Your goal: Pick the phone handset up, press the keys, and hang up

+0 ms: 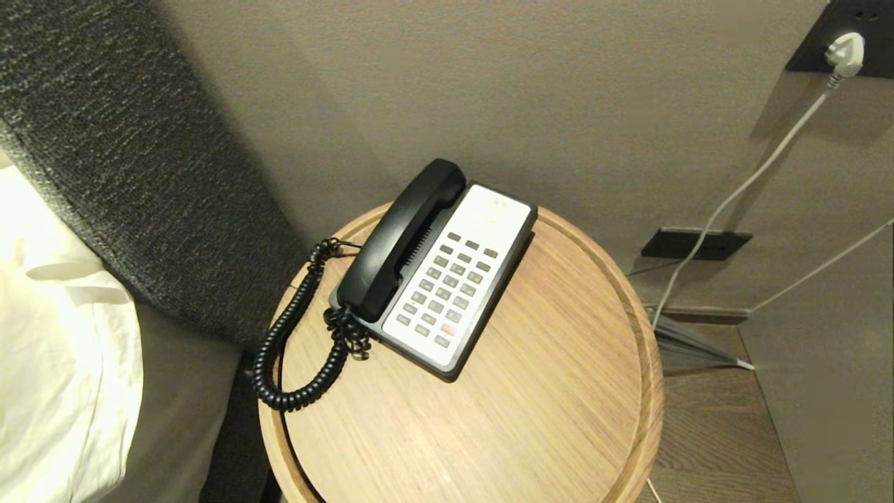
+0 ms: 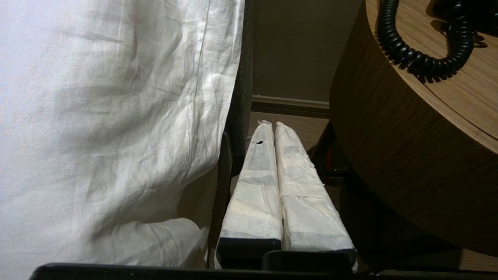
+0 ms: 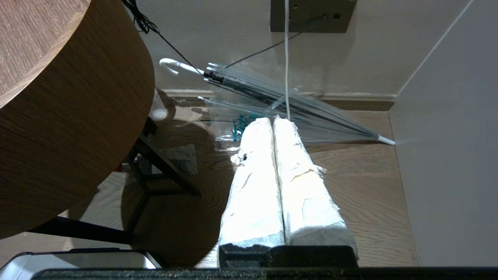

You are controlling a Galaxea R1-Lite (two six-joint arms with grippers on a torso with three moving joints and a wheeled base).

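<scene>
On the round wooden bench [image 1: 559, 391], the phone handset [image 1: 401, 237] lies cradled along the phone base [image 1: 461, 279]; it looks light, rigid and smooth, best gripped mid-span, with its coiled cord [image 1: 290, 349] tugging; left gripper [image 2: 271, 125] and right gripper [image 3: 272, 120] hang low beside the bench, fingers pressed together, empty.

Before you, a round wooden bedside table [image 1: 559, 391] against a beige wall [image 1: 594, 91], dark textured headboard [image 1: 126, 175] and white bedding [image 1: 56, 349] at left, wood-plank floor [image 1: 712, 433], clear folded umbrella [image 3: 280, 97], white plug [image 1: 845, 52] in a dark socket panel.
</scene>
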